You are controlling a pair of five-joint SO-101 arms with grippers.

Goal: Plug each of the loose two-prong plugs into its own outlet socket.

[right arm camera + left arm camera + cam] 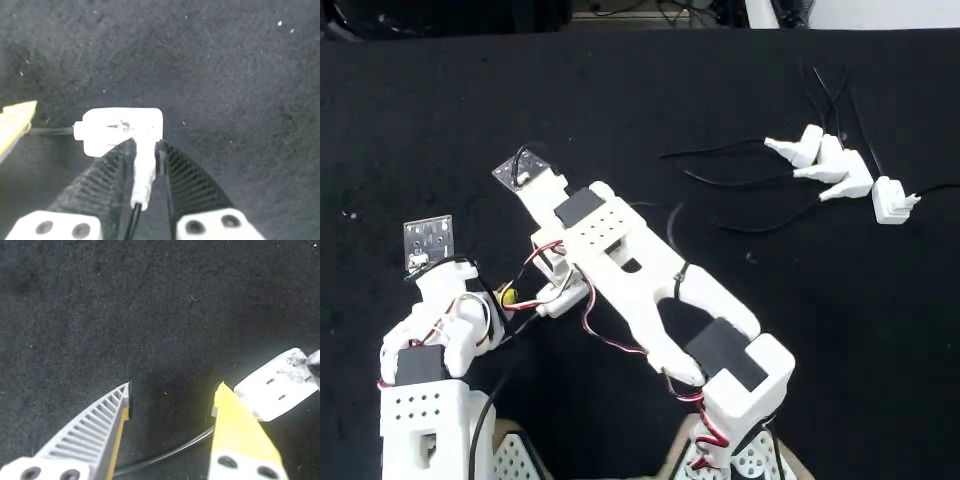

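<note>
My right gripper (146, 144) clamps the plug (141, 185), long axis aimed into the touching outlet block (120, 127); left gripper (173, 387) gapes empty.

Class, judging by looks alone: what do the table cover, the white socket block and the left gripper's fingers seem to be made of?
Table cover: black felt-like cloth, matt; fuzzy grain, lint specks.
Socket block: likely moulded plastic, smooth white, slightly glossy; crisp slots.
Fingers of the left gripper: probably printed plastic, one yellow, one pale; fine ridges and ribs.
</note>
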